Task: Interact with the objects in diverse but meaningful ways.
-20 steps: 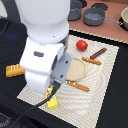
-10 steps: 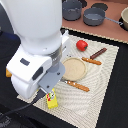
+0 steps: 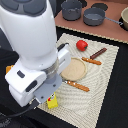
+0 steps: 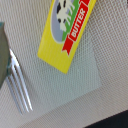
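Half a second on, your arm has swung lower-left over the butter block (image 3: 51, 102) at the mat's (image 3: 100, 75) near edge, claw state hidden; only the wrist view reads its "BUTTER" label (image 4: 65, 32) beside a fork (image 4: 19, 85).

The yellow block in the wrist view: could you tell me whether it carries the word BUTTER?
Yes, the yellow block shows BUTTER in white letters on its red banner.

lab play-kitchen — robot arm (image 3: 35, 50) | toy pots (image 3: 93, 16) | placemat (image 3: 107, 82)
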Available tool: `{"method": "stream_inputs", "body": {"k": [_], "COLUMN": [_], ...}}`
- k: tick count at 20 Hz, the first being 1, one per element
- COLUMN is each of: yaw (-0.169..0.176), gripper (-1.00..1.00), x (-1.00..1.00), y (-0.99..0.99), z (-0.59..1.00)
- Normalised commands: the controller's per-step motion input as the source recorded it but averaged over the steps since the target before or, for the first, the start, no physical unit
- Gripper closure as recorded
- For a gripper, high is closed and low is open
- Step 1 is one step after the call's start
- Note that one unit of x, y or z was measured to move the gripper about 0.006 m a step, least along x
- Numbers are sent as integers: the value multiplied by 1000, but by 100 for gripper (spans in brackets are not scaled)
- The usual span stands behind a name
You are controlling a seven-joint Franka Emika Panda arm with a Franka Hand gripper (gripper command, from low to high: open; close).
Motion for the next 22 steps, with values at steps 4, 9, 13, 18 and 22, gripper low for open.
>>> {"method": "stream_inputs", "body": {"k": [4,9,13,18,22], "yaw": [-151,-80,-51,-41,-37], "gripper": [-100,-100,-100,-100,100], "x": [277,172,15,14,51], "y": [-7,-12,-60,-85,-121], "z": [-101,-314,-343,-321,-269]}}
